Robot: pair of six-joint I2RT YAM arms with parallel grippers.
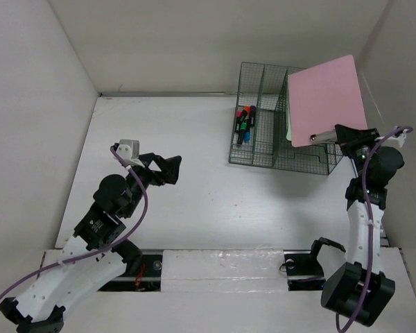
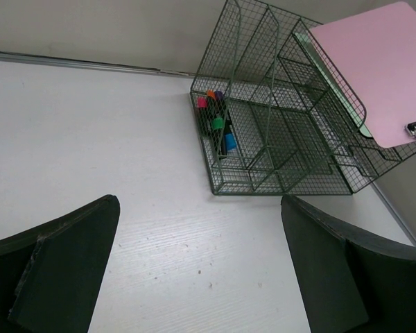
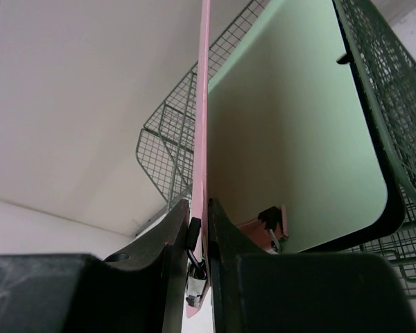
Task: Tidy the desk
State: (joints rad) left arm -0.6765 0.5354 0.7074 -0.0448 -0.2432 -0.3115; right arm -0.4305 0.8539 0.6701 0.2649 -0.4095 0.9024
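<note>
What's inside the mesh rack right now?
Coloured markers lie in its left compartment; a green clipboard stands in a right slot. The pink clipboard, held by the right gripper, covers the rest of that side.

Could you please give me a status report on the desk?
Left end effector open, empty, over plain white desk. Right end effector shut on flat pink clipboard at green wire-mesh rack. No obstruction seen.

- Tabletop: plain matte white, no pattern.
- Rack: dark green wire in a fine square mesh.
- Clipboard: flat pink, with a silvery clip.
- Board behind it: pale mint green.
- Markers: pink, orange, purple, green and blue caps.
- Cable: purple.
- Arms: black joints, white links.
</note>
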